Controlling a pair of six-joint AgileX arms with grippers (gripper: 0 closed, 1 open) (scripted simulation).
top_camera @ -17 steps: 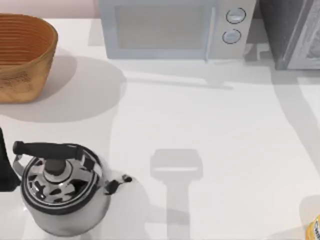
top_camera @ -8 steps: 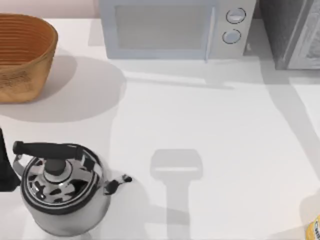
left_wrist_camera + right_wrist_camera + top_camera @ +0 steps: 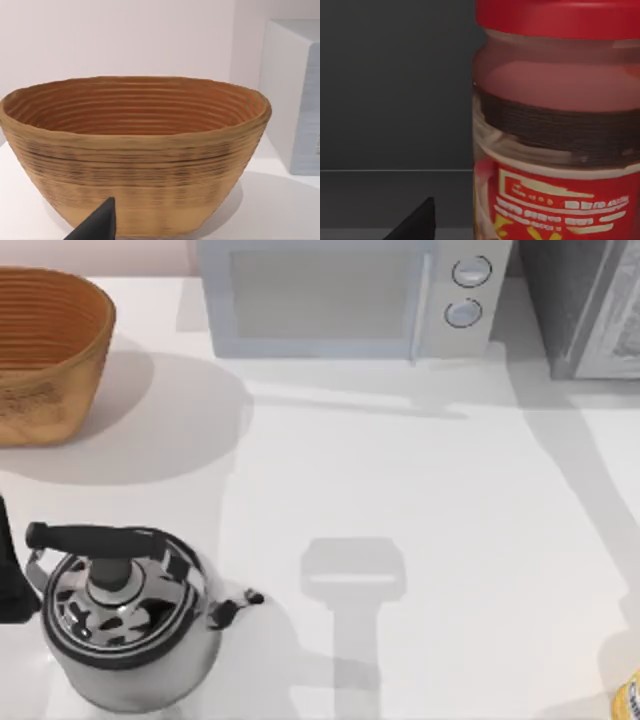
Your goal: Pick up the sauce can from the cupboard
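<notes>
- Sauce can (image 3: 555, 130): upright inside a dark cupboard recess, on its grey shelf (image 3: 385, 200), very close before the right wrist camera; red lid on top, red printed label lower on the body.
- Right gripper: one dark fingertip (image 3: 417, 222) shows beside the can, apart from it; whether the jaws are released or clenched cannot be told.
- Left gripper: parked at the bench's left edge near the kettle (image 3: 125, 615), facing the woven basket (image 3: 135, 155); one fingertip (image 3: 97, 225) shows, jaw state likewise cannot be told.
- Cupboard (image 3: 585, 305): at the bench's far right corner, beside the microwave (image 3: 345, 295).
- Step in hand, judged: final approach to the can. It looks off-centre from the finger line, though the view is cramped; centre the jaws on the body below the lid, advance level, then close without tipping it.
</notes>
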